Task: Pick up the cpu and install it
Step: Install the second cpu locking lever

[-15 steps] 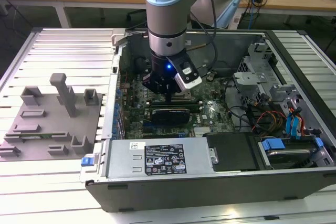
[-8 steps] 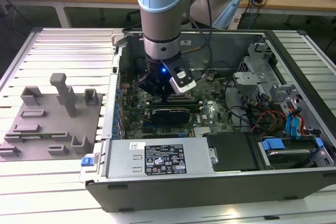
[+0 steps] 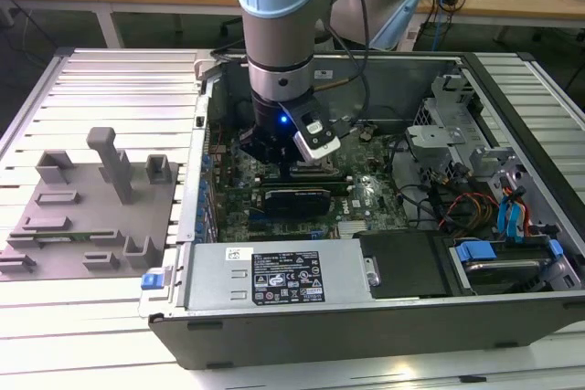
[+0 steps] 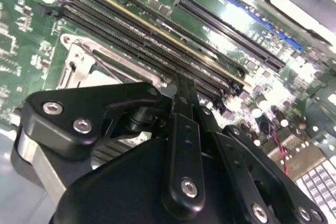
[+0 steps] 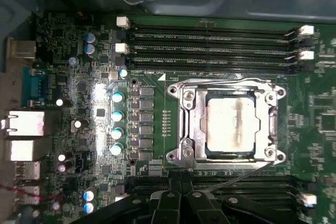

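Observation:
In the first wrist view the cpu point(image 5: 231, 124), a pale silvery square, lies flat in the motherboard socket. The metal socket frame point(image 5: 186, 124) sits around it. A thin lever wire point(image 5: 236, 179) runs slantwise along the frame's edge. My gripper point(image 5: 181, 184) is shut, holds nothing, and hovers just beside the socket near that wire. In the exterior view the gripper point(image 3: 288, 166) reaches down into the open computer case point(image 3: 366, 317) over the green board, hiding the socket. The second wrist view shows the gripper point(image 4: 184, 85) close above the board beside the socket frame point(image 4: 79, 61).
Black memory slots point(image 5: 210, 45) run along the socket's far side. Grey fixture blocks point(image 3: 91, 198) stand on the ribbed table at the exterior view's left. A power supply point(image 3: 274, 276) and drive bays with blue tabs point(image 3: 512, 216) line the case's near and right sides.

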Available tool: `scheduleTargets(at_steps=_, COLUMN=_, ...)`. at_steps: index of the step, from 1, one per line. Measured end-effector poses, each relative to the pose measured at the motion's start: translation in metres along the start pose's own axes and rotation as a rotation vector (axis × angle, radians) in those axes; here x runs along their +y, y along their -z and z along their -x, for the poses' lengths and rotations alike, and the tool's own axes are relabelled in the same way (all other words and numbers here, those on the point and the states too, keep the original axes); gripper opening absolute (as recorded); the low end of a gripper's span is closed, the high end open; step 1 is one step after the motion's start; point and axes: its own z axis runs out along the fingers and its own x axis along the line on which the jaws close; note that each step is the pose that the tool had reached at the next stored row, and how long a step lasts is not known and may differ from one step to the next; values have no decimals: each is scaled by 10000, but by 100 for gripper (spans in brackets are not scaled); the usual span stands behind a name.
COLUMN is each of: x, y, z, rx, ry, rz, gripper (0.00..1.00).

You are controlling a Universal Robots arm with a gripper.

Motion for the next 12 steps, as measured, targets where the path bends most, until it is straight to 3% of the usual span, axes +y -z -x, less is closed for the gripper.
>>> scheduleTargets(at_steps=3, x=5, y=143, z=10, rx=-1, ry=0, rz=2, gripper=11)
scheduleTargets(at_steps=7, x=15, y=457, z=31, rx=0, ry=1, rz=-1, gripper=11)
scheduleTargets(at_steps=9, x=17, y=512, z=35, rx=-1, ry=1, rz=0, gripper=11)
scheduleTargets(at_steps=12, x=16, y=511, z=76, rx=0, ry=2, rz=0, gripper=11)
